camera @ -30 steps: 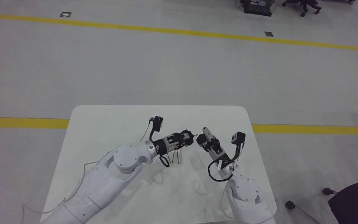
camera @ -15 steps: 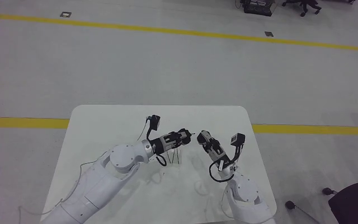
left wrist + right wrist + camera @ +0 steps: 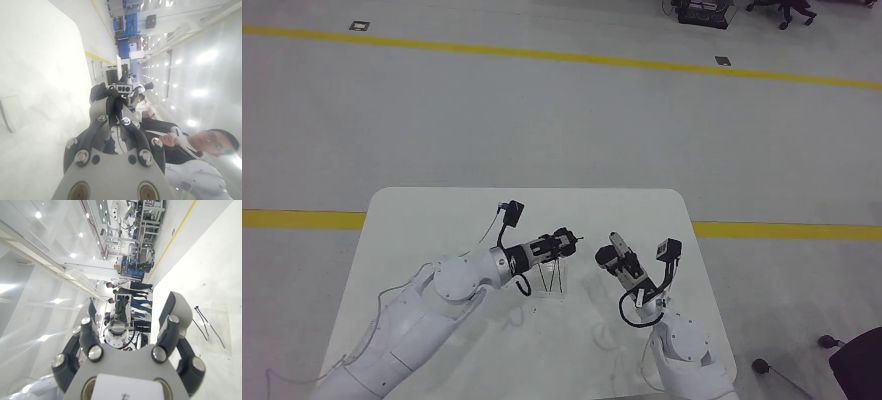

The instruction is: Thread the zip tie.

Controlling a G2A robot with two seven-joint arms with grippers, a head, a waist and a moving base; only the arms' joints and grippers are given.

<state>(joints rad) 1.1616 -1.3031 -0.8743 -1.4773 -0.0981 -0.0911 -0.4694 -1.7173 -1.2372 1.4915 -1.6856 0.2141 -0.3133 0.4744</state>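
Note:
My left gripper (image 3: 567,239) hovers over the middle of the white table (image 3: 442,220), shut on a thin black zip tie (image 3: 579,240) whose tip pokes out toward the right arm. In the left wrist view its fingers (image 3: 98,92) are pressed together with black material between them. My right gripper (image 3: 604,255) faces it a short gap away. Its fingers (image 3: 175,306) are spread wide with nothing between them. The right wrist view looks straight at the left gripper (image 3: 122,306).
Spare black zip ties (image 3: 554,279) lie on the table under the left gripper, inside a shallow clear tray (image 3: 225,332). The table's far and left parts are bare. People stand in the room behind, away from the table.
The two grippers have drawn slightly apart. The left one shifted a little away from the right arm, and the right one backed off toward its own side.

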